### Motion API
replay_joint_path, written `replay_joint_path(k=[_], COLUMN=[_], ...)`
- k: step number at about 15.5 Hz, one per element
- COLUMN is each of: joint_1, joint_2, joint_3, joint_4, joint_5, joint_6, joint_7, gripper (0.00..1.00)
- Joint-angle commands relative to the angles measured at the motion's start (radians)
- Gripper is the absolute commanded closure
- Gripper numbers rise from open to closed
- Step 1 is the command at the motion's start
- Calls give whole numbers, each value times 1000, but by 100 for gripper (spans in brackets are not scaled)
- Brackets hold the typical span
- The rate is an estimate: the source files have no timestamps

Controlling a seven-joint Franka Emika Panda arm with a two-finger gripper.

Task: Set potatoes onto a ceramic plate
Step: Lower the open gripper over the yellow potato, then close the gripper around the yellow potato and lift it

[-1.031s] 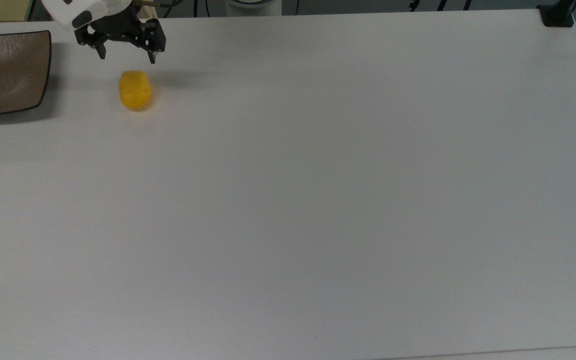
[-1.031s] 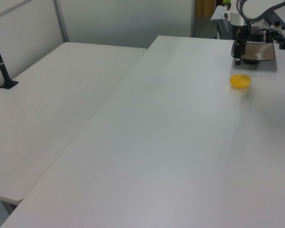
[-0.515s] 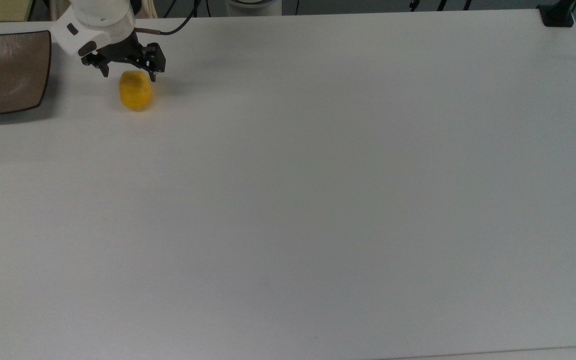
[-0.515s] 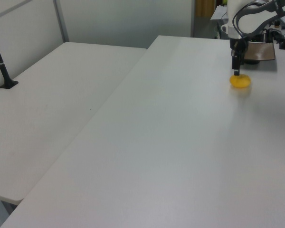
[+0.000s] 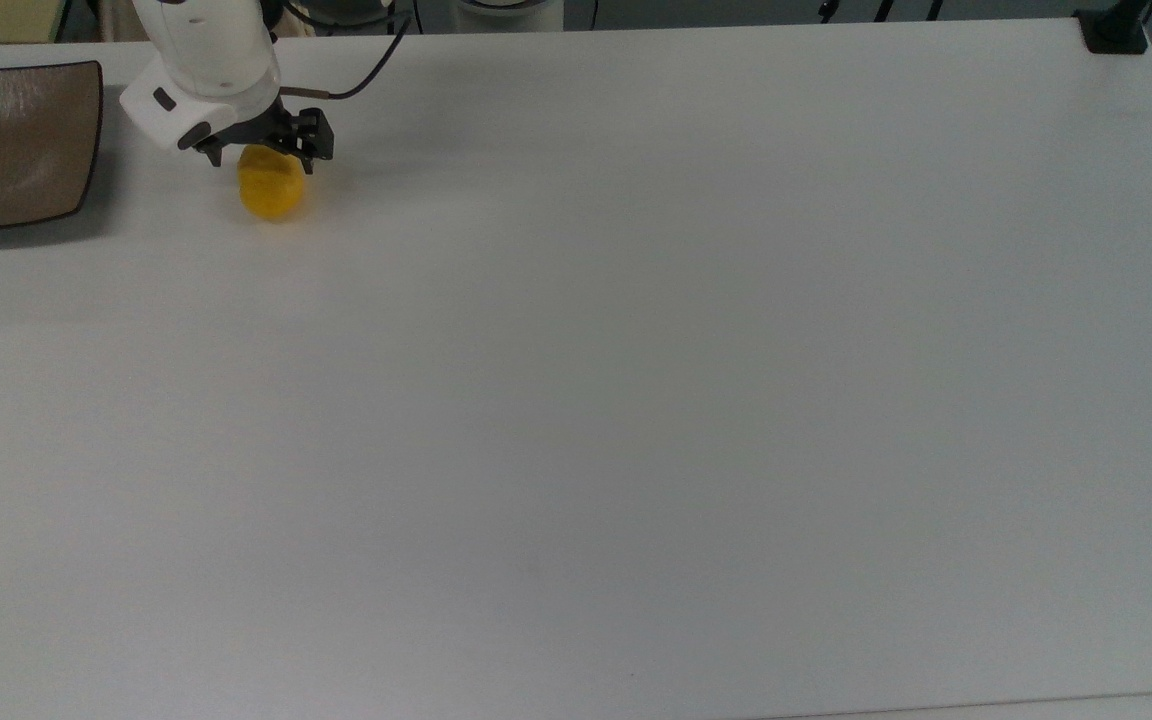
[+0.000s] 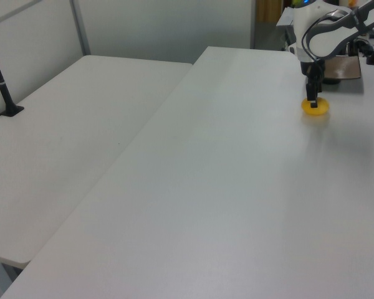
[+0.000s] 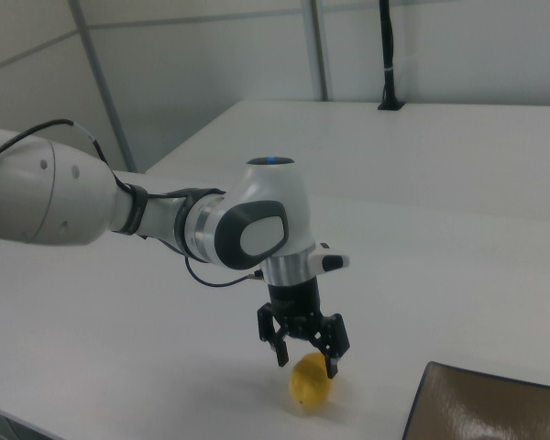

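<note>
1. The pincer (image 7: 305, 356) is black, hung from a white, rounded wrist, and points straight down with its two fingers spread apart, one on each side of the potato's top. Nothing is held between them.
2. In the top view the pincer (image 5: 264, 152) overlaps the far end of the potato; in the left view the pincer (image 6: 313, 103) stands right above it, tips at its upper surface.
3. The potato (image 7: 309, 386) is a small, smooth, bright yellow oval lump lying on the worktop. Whether the fingertips touch it cannot be told.
4. In the top view the potato (image 5: 272, 189) lies near the worktop's far left corner; in the left view the potato (image 6: 315, 108) sits low and flat under the arm.
5. The ceramic plate (image 5: 6, 150) is brown, glossy and squarish, with rounded corners and a thin dark rim. It sits to the top view's left of the potato, apart from it; in the right view the ceramic plate (image 7: 495, 408) lies to the right view's right.
6. The worktop (image 5: 636, 400) is plain matte white. A black cable (image 5: 366, 70) trails from the wrist, and a black post base (image 5: 1114, 30) is fixed at the far right corner in the top view.
</note>
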Motion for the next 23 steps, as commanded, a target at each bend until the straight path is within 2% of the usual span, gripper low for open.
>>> replay_joint_path(k=[1, 3, 5, 9, 10, 18, 20, 23], joint_1=[-4, -4, -4, -4, -4, -30, -36, -39], joint_2=[6, 31, 37, 37, 34, -6, -4, -3], joint_3=[-4, -4, -4, -4, -4, -11, -44, -111], joint_4=[-13, -12, -12, -12, -10, 45, 80, 94], joint_5=[-22, -22, -22, -22, -20, -8, -2, 4], joint_6=[25, 25, 45, 59, 57, 62, 66, 178], joint_7=[-18, -16, -16, -14, -13, -13, -14, -16], gripper=[0, 2, 18, 45, 48, 47, 47, 44])
